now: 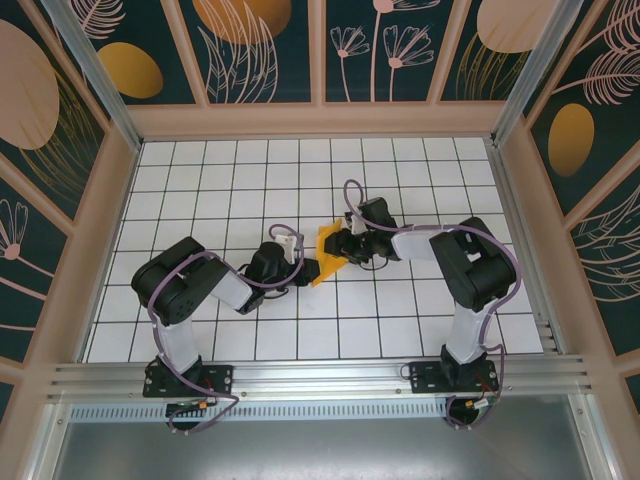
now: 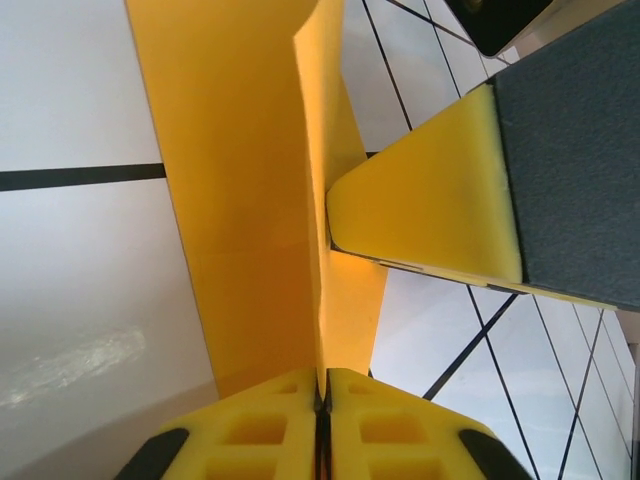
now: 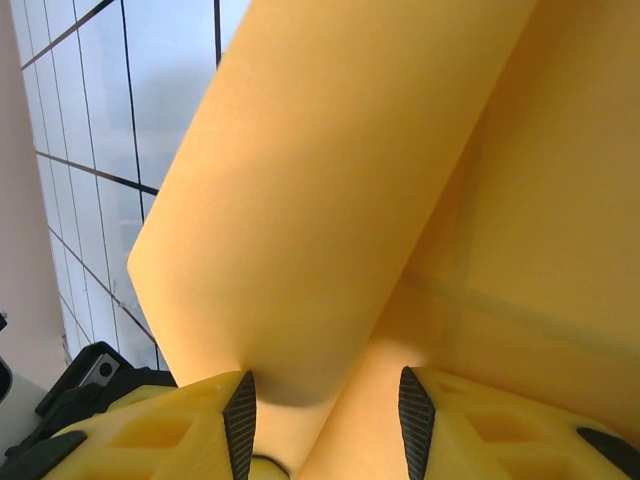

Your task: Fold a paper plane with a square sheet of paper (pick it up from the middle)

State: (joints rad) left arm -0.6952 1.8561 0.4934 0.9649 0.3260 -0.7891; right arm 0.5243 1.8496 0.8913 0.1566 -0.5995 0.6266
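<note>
Square sheet of paper (image 1: 326, 254): a creased orange-yellow shape, mid-bench, between the two pincers and resting on the white tiled bench (image 1: 400, 330).
Left pincer (image 2: 322, 428): pads clenched together on the sheet's lower edge, with a fold standing up from the seam.
Right pincer (image 3: 322, 425): jaws apart with a curved fold of the sheet between them; I cannot tell whether they pinch it.
Contact: one right finger (image 2: 430, 205) lies against the sheet's side.

The paper (image 2: 240, 200) I am working is looking thin, matt and smooth, with one sharp crease. My left gripper (image 2: 322, 400) is showing moulded yellow plastic, and my right gripper (image 3: 322, 390) is wearing dark, finely grained pads (image 3: 240, 420). The white table (image 2: 70, 300) is gleaming glossy, and the rail (image 1: 320, 372) is looking like brushed metal.
</note>
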